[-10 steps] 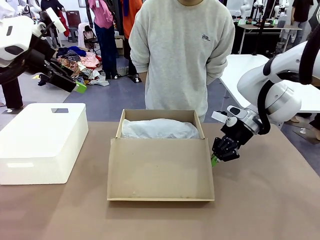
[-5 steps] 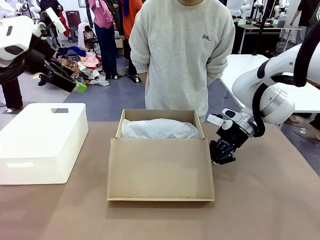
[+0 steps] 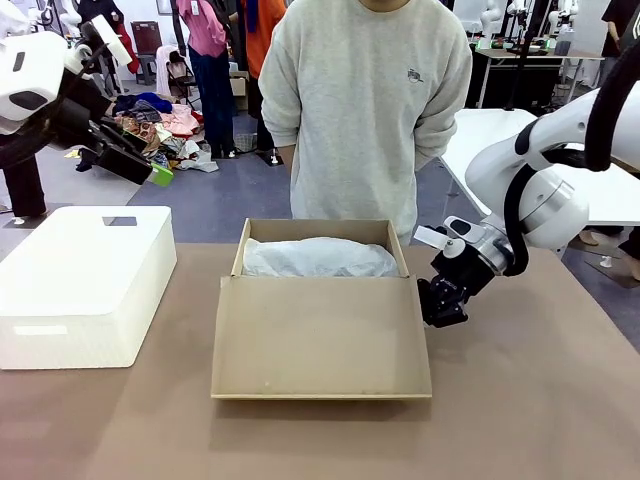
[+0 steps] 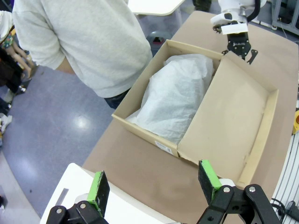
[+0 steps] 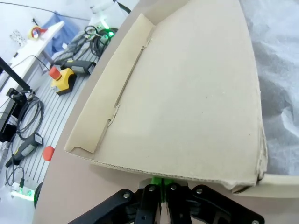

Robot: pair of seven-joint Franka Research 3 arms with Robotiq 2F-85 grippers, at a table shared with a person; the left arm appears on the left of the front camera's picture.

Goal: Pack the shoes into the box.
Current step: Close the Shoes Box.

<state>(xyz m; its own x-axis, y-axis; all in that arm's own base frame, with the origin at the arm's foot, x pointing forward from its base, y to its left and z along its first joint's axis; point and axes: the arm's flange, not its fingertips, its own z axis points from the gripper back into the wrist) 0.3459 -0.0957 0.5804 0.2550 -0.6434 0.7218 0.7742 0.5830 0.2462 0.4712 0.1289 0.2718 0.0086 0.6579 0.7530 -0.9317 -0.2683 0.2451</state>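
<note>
The brown table [image 3: 520, 420] carries a white rounded plastic box [image 3: 85, 285] on the robot's left and the cardboard shoebox [image 3: 320, 255] in the middle, with a person in a grey sweatshirt [image 3: 365, 100] standing just behind it at the far edge. The shoebox stands open, and crumpled white tissue paper [image 3: 320, 258] fills its body. Its hinged flap lid [image 3: 320, 335] lies tipped toward the robot, inner face up, the side flanges raised. No shoe can be made out; the paper hides whatever lies under it.

The right gripper [image 3: 437, 310] sits at the lid's right rear corner, just beside the hinge. Its fingers are pressed fully together, and in the right wrist view the lid's edge [image 5: 187, 175] lies right over the fingertips [image 5: 162, 183]; whether they touch the cardboard cannot be told, and nothing is pinched between them.

The left gripper [image 3: 150, 172] hangs high above the white box, well clear of the table, its green pads [image 4: 99, 189] spread wide apart and holding nothing.
</note>
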